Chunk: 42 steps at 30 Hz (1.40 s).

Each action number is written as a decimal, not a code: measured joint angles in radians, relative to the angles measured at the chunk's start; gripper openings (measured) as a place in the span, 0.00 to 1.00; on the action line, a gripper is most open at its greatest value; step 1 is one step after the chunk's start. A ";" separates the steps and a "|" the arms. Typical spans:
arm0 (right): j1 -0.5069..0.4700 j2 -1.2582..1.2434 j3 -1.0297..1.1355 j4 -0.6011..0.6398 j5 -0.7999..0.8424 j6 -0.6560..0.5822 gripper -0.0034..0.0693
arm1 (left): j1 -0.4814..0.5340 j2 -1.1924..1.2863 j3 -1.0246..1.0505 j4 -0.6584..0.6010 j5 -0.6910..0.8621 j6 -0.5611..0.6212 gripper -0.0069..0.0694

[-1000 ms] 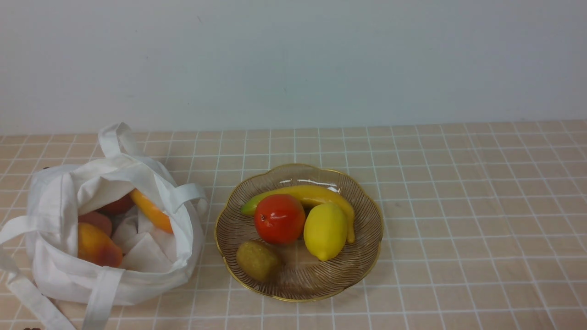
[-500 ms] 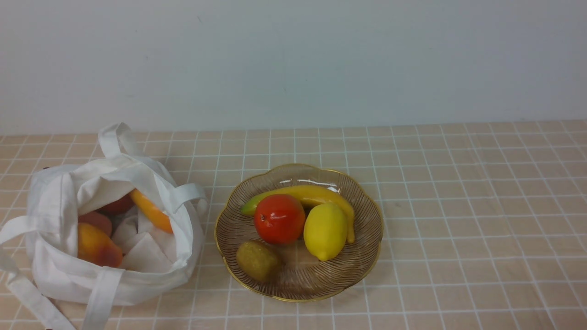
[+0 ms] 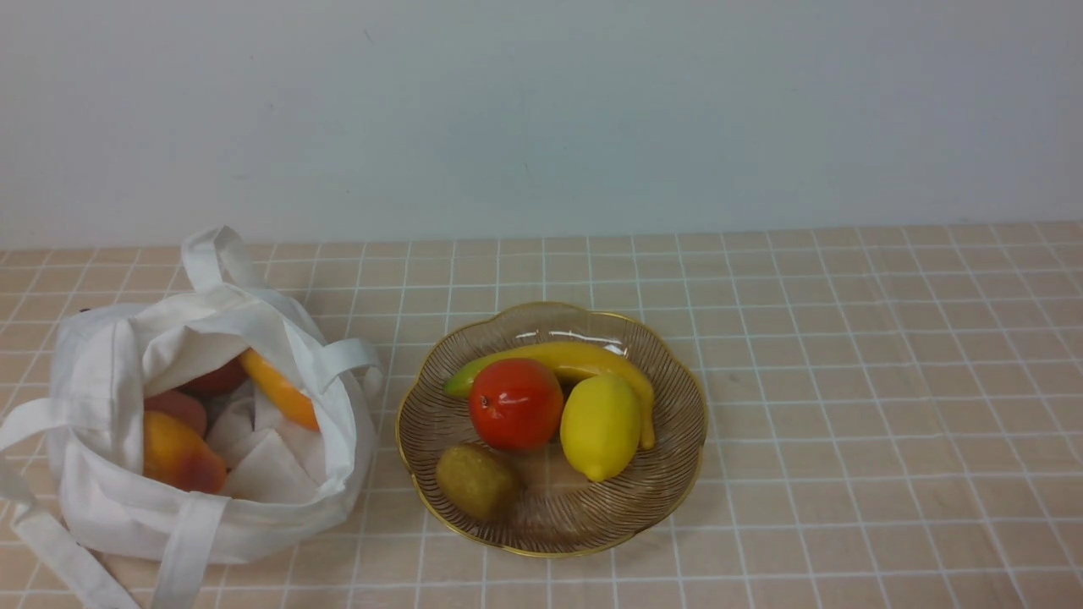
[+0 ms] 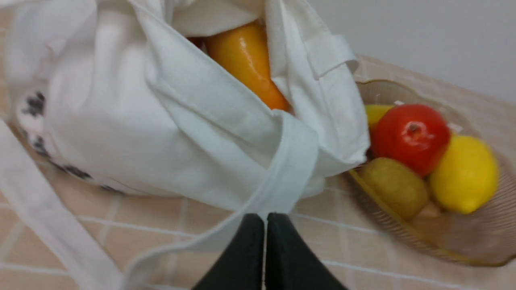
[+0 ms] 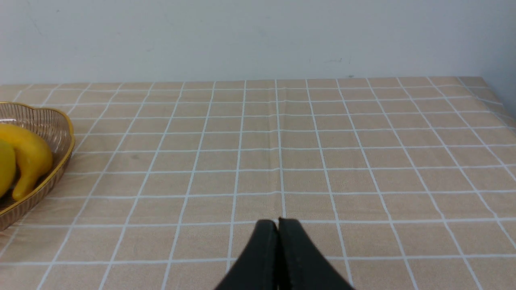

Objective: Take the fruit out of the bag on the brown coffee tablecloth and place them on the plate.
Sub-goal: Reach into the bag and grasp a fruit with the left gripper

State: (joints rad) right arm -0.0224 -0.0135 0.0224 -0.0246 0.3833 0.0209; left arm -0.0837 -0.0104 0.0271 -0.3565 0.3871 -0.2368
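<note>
The white bag point(image 3: 101, 372) slumps open at the left of the brown coffee tablecloth point(image 3: 846, 381). Fruit lies inside it: an orange-yellow one with a red blush point(image 3: 178, 452), a pale pink-red one point(image 3: 176, 408) and a slender orange one point(image 3: 279, 389). To the bag's right stands the plate point(image 3: 668, 482). Neither arm shows in the front view. In the left wrist view my left gripper point(image 4: 265, 219) is shut, its tips just short of the bag's strap point(image 4: 288, 169), with the slender orange fruit point(image 4: 246, 60) beyond. My right gripper point(image 5: 277, 221) is shut over bare cloth.
On the plate lie a banana point(image 3: 575, 359), a shiny red fruit point(image 3: 514, 404), a lemon point(image 3: 599, 427) and a kiwi point(image 3: 475, 480). Loose straps point(image 3: 51, 541) trail from the bag toward the front edge. A pale wall runs behind the table.
A small dark shape at the bottom left edge of the front view has slipped out of sight. Bag, fruit and plate have not moved.
</note>
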 joint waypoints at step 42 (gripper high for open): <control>0.000 0.000 0.000 0.000 0.000 0.000 0.02 | 0.000 1.396 -0.959 0.260 0.391 0.173 0.46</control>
State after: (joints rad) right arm -0.0224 -0.0135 0.0224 -0.0246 0.3833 0.0209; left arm -0.0837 1.3857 -0.9323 -0.0969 0.7784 -0.0639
